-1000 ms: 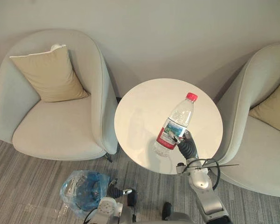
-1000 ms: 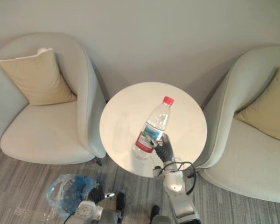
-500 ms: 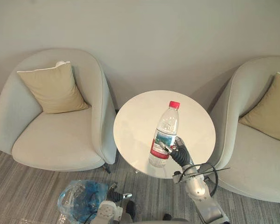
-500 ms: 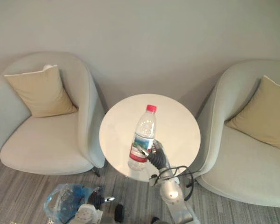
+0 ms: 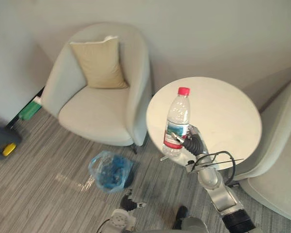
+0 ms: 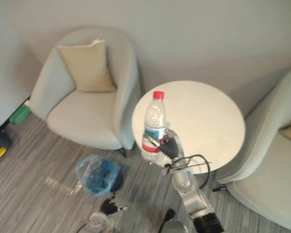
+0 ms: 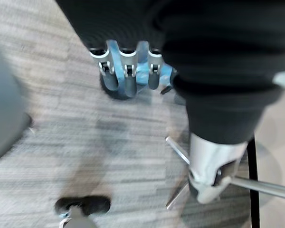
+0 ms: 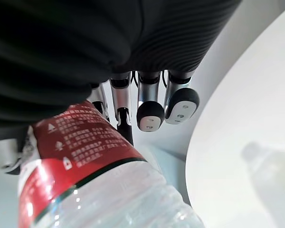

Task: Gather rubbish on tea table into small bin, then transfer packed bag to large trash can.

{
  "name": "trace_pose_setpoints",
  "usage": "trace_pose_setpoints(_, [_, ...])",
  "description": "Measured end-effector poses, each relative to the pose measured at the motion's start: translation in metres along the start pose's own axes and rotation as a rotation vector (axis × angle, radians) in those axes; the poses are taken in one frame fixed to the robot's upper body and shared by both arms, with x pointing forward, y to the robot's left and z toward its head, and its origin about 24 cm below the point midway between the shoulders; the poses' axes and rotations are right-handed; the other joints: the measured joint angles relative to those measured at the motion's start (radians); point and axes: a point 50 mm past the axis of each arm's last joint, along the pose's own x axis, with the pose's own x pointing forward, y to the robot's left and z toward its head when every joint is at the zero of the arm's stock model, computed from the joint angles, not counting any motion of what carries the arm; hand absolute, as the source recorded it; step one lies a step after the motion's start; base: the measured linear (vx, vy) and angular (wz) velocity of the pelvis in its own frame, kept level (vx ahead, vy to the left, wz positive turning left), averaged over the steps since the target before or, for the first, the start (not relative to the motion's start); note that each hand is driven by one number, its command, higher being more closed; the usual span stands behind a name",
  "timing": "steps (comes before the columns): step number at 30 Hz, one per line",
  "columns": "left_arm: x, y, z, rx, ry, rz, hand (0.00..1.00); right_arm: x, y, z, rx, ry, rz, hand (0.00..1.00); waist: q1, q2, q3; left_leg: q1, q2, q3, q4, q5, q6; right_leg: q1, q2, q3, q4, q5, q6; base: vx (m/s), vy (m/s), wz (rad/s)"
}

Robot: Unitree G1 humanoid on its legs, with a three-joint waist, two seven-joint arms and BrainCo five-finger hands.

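A clear plastic water bottle (image 5: 177, 121) with a red cap and a red label is held upright off the round white tea table (image 5: 223, 111), over its left edge. My right hand (image 5: 195, 144) is shut round the bottle's lower part. In the right wrist view its fingers (image 8: 150, 115) curl past the bottle's label (image 8: 80, 152). The small bin lined with a blue bag (image 5: 110, 170) stands on the floor to the left of the table. My left hand (image 5: 130, 204) hangs low near the floor, fingers (image 7: 126, 76) relaxed and holding nothing, with the blue bag (image 7: 143, 66) beyond them.
A pale armchair (image 5: 97, 107) with a tan cushion (image 5: 99, 63) stands left of the table, and a second armchair (image 5: 281, 160) is close on the right. A dark trash can with a yellow part (image 5: 2, 143) and a green item (image 5: 26, 110) lie at the far left by the wall.
The whole picture has shifted, so the camera has swung left and shows more floor. The right hand has carried the bottle from over the table's middle to its left edge.
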Motion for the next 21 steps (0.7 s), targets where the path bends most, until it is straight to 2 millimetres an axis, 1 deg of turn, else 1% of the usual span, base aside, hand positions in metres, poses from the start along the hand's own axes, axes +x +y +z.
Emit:
trace_pose_setpoints(1, [-0.001, 0.004, -0.005, 0.016, 0.014, 0.008, 0.0, 0.001, 0.009, -0.002, 0.018, 0.023, 0.015, 1.0, 0.027, -0.033, 0.0, 0.003, -0.034, -0.006, -0.002, 0.005, 0.011, 0.006, -0.033, 0.002, -0.008, 0.029, 0.011, -0.16, 0.3, 0.44])
trace_pose_setpoints(2, [-0.003, 0.004, -0.009, 0.015, 0.024, 0.007, 0.0, 0.0, 0.013, -0.001, 0.035, 0.029, 0.02, 1.0, 0.034, -0.04, -0.002, 0.002, -0.047, -0.009, 0.004, 0.004, 0.014, 0.014, -0.046, 0.001, -0.016, 0.042, 0.015, -0.13, 0.285, 0.33])
trace_pose_setpoints(3, [-0.004, 0.006, -0.011, 0.016, 0.027, 0.015, 0.0, -0.001, 0.02, 0.0, 0.063, 0.04, 0.022, 1.0, 0.033, -0.044, -0.002, 0.002, -0.068, -0.021, 0.014, 0.0, 0.026, 0.038, -0.065, -0.003, -0.034, 0.067, 0.024, -0.13, 0.303, 0.29])
trace_pose_setpoints(4, [-0.004, 0.009, -0.013, 0.01, 0.034, 0.033, 0.0, -0.002, 0.028, 0.002, 0.085, 0.045, 0.038, 1.0, 0.041, -0.043, -0.005, 0.004, -0.09, -0.026, 0.021, -0.012, 0.047, 0.049, -0.084, 0.001, -0.049, 0.088, 0.028, -0.1, 0.244, 0.26])
trace_pose_setpoints(5, [-0.005, 0.011, -0.015, 0.008, 0.039, 0.041, 0.0, -0.002, 0.031, 0.003, 0.092, 0.044, 0.044, 1.0, 0.043, -0.044, -0.005, 0.004, -0.102, -0.03, 0.02, -0.011, 0.051, 0.053, -0.092, 0.002, -0.054, 0.093, 0.036, -0.12, 0.214, 0.14])
trace_pose_setpoints(7, [-0.005, 0.017, -0.018, -0.003, 0.048, 0.061, 0.0, -0.007, 0.036, 0.002, 0.098, 0.058, 0.051, 1.0, 0.042, -0.045, -0.004, -0.001, -0.132, -0.05, 0.015, -0.006, 0.07, 0.05, -0.121, 0.022, -0.043, 0.095, 0.039, -0.09, 0.12, 0.27])
trace_pose_setpoints(8, [-0.005, 0.018, -0.018, -0.005, 0.049, 0.064, 0.0, -0.011, 0.036, -0.002, 0.079, 0.071, 0.059, 1.0, 0.041, -0.045, -0.001, -0.012, -0.146, -0.075, 0.019, -0.01, 0.082, 0.039, -0.129, 0.087, -0.015, 0.075, 0.012, -0.08, 0.096, 0.51])
trace_pose_setpoints(9, [-0.005, 0.02, -0.019, -0.001, 0.052, 0.068, 0.0, -0.018, 0.036, -0.007, 0.073, 0.099, 0.062, 1.0, 0.036, -0.053, 0.008, -0.016, -0.156, -0.115, 0.025, -0.017, 0.099, 0.023, -0.121, 0.231, 0.037, -0.023, -0.074, -0.1, 0.074, 0.75])
trace_pose_setpoints(10, [-0.006, 0.025, -0.022, 0.009, 0.057, 0.079, 0.0, -0.023, 0.035, -0.012, 0.074, 0.124, 0.06, 1.0, 0.026, -0.065, 0.02, -0.019, -0.163, -0.151, 0.038, -0.022, 0.11, 0.015, -0.095, 0.338, 0.067, -0.104, -0.034, -0.08, -0.01, 1.23])
trace_pose_setpoints(11, [-0.006, 0.027, -0.023, 0.009, 0.063, 0.084, 0.0, -0.032, 0.032, -0.019, 0.073, 0.165, 0.049, 1.0, -0.002, -0.084, 0.028, -0.034, -0.173, -0.207, 0.056, -0.029, 0.118, 0.01, -0.054, 0.469, 0.105, -0.167, -0.012, -0.05, -0.05, 1.55])
trace_pose_setpoints(12, [-0.006, 0.03, -0.025, 0.014, 0.067, 0.09, 0.0, -0.039, 0.028, -0.027, 0.066, 0.206, 0.043, 1.0, -0.014, -0.105, 0.027, -0.035, -0.189, -0.245, 0.047, -0.024, 0.113, -0.003, -0.034, 0.547, 0.133, -0.174, -0.006, 0.02, -0.062, 1.37])
trace_pose_setpoints(13, [-0.006, 0.032, -0.025, 0.017, 0.067, 0.094, 0.0, -0.041, 0.026, -0.03, 0.054, 0.221, 0.043, 1.0, -0.01, -0.114, 0.031, -0.031, -0.195, -0.262, 0.032, -0.008, 0.116, -0.004, -0.035, 0.549, 0.143, -0.176, 0.0, 0.07, -0.025, 0.76])
trace_pose_setpoints(14, [-0.005, 0.034, -0.023, 0.019, 0.062, 0.097, 0.0, -0.04, 0.026, -0.03, 0.053, 0.22, 0.042, 1.0, -0.001, -0.117, 0.031, -0.036, -0.195, -0.272, 0.03, -0.001, 0.109, -0.003, -0.034, 0.548, 0.141, -0.173, 0.005, 0.1, -0.034, 0.35])
trace_pose_setpoints(15, [-0.005, 0.036, -0.023, 0.024, 0.064, 0.102, 0.0, -0.039, 0.025, -0.03, 0.053, 0.216, 0.04, 1.0, 0.004, -0.116, 0.031, -0.069, -0.195, -0.301, 0.05, 0.0, 0.104, -0.002, -0.035, 0.537, 0.14, -0.156, 0.047, 0.07, -0.031, 0.43])
trace_pose_setpoints(16, [-0.005, 0.037, -0.024, 0.026, 0.065, 0.101, 0.0, -0.039, 0.025, -0.03, 0.057, 0.219, 0.037, 1.0, -0.007, -0.117, 0.03, -0.086, -0.196, -0.324, 0.057, -0.002, 0.101, 0.0, -0.037, 0.527, 0.143, -0.159, 0.056, 0.1, -0.049, 0.76])
trace_pose_setpoints(18, [-0.005, 0.036, -0.024, 0.027, 0.07, 0.099, 0.0, -0.045, 0.023, -0.035, 0.052, 0.244, 0.041, 1.0, -0.021, -0.108, 0.03, -0.102, -0.193, -0.405, 0.067, -0.003, 0.101, 0.001, -0.024, 0.55, 0.188, -0.163, 0.058, 0.14, -0.039, 1.13])
trace_pose_setpoints(19, [-0.004, 0.036, -0.024, 0.03, 0.073, 0.097, 0.0, -0.05, 0.02, -0.04, 0.052, 0.271, 0.037, 1.0, -0.023, -0.105, 0.029, -0.104, -0.188, -0.449, 0.082, -0.003, 0.1, 0.017, -0.017, 0.555, 0.209, -0.164, 0.055, 0.14, -0.025, 1.24])
trace_pose_setpoints(20, [-0.004, 0.036, -0.024, 0.029, 0.072, 0.097, 0.0, -0.053, 0.018, -0.043, 0.052, 0.288, 0.031, 1.0, -0.021, -0.105, 0.029, -0.104, -0.184, -0.471, 0.093, -0.002, 0.099, 0.039, -0.012, 0.543, 0.214, -0.165, 0.054, 0.13, -0.043, 1.08])
trace_pose_setpoints(21, [-0.003, 0.035, -0.021, 0.023, 0.063, 0.096, 0.0, -0.055, 0.015, -0.045, 0.053, 0.298, 0.019, 1.0, -0.018, -0.1, 0.03, -0.106, -0.169, -0.479, 0.127, -0.003, 0.098, 0.042, 0.003, 0.535, 0.226, -0.189, 0.052, 0.05, -0.066, 0.86])
